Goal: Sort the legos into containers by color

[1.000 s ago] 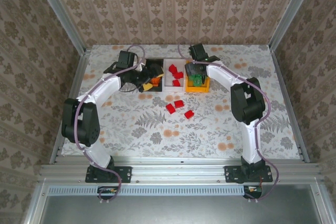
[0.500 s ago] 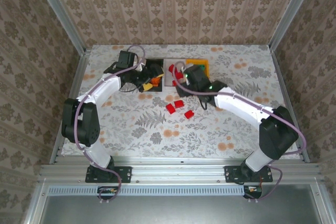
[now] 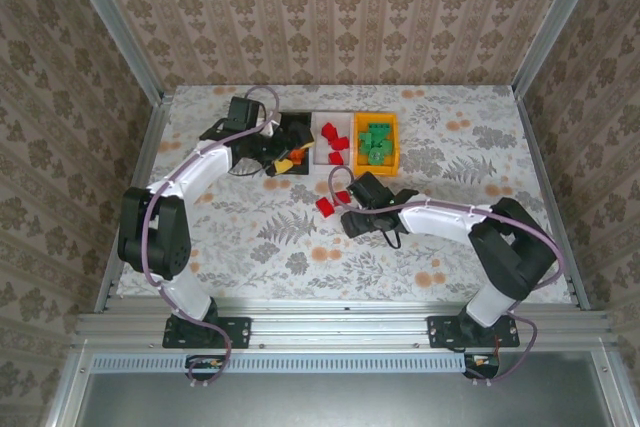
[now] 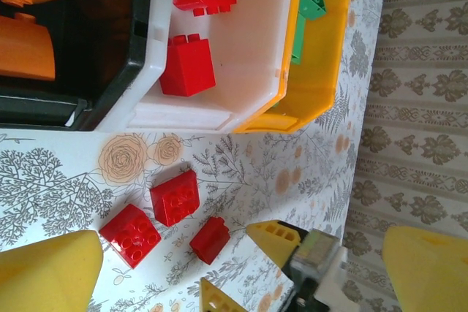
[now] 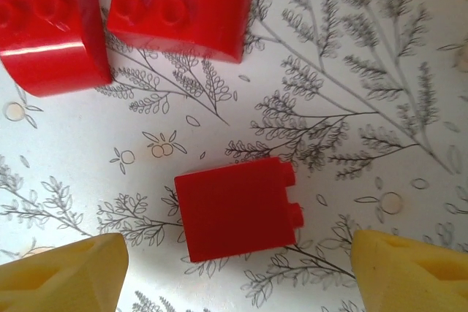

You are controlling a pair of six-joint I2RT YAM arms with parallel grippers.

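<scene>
Jaws of the right gripper (image 5: 238,267) stand apart, straddling one red brick (image 5: 238,210) on the table (image 5: 351,71), probably to carry it to the white bin (image 4: 248,56) at twelve o'clock. Two other red bricks (image 5: 175,9) lie at eleven o'clock, making three loose. The left gripper (image 3: 272,155) hangs wide open and empty over the black bin (image 4: 117,49), one of three bins.

overhead view; wrist close-ups sharing red bricks (image 5: 238,213)

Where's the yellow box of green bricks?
Overhead view: the yellow bin sits toward the far edge of the table, rightmost of three, beside the white bin.
</scene>
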